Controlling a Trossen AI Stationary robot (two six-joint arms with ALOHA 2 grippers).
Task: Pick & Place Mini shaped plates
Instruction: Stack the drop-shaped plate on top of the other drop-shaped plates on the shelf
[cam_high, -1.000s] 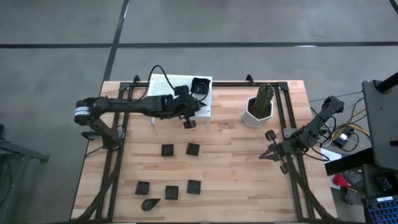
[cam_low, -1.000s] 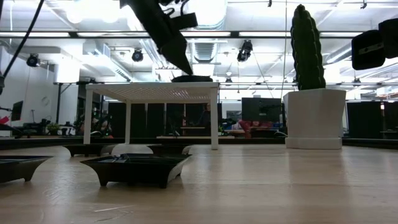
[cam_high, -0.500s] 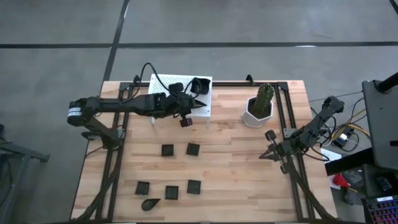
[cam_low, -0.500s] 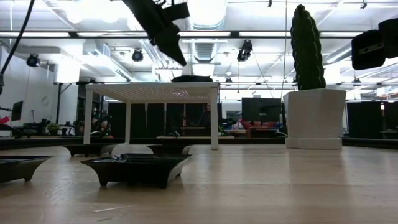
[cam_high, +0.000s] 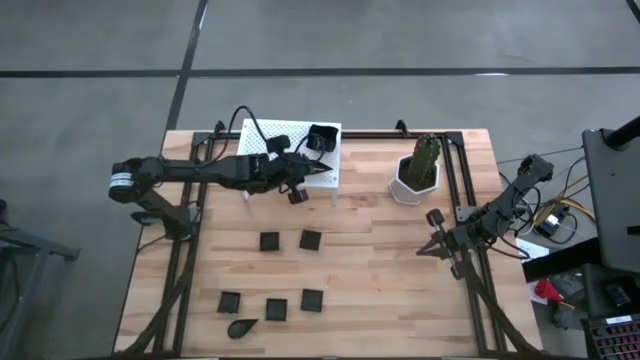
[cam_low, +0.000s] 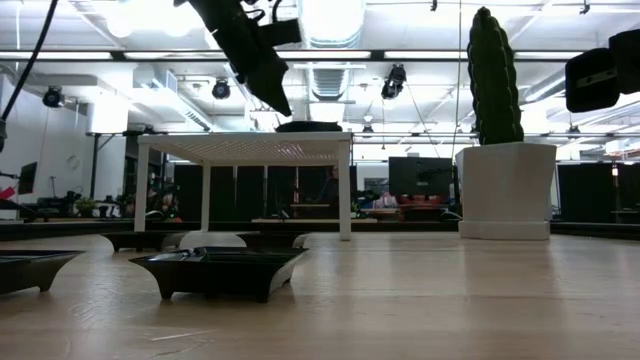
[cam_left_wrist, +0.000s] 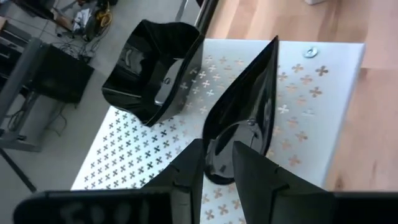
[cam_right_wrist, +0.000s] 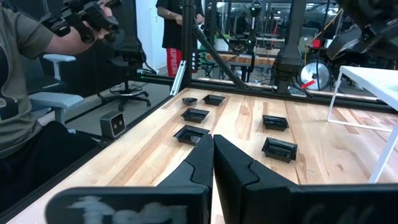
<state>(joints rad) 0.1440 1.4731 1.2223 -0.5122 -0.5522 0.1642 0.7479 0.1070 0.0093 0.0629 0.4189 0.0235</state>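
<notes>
Two black plates concern the left tool (cam_left_wrist: 217, 163): its fingers are part open and empty just above a teardrop plate (cam_left_wrist: 245, 118), which lies on the white rack (cam_high: 272, 140), and a square raised-rim plate (cam_left_wrist: 151, 70) lies on the rack just beyond it. Six more plates (cam_high: 310, 240) lie on the worktop (cam_high: 380, 270) well apart from this tool. The right tool (cam_right_wrist: 213, 147) rests with fingers together, empty, at the worktop's right side.

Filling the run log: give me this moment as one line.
left gripper: above white rack, fingers part open, empty, over leaf-shaped plate | square plate: on rack | right gripper: idle at table's right side, fingers shut
</notes>
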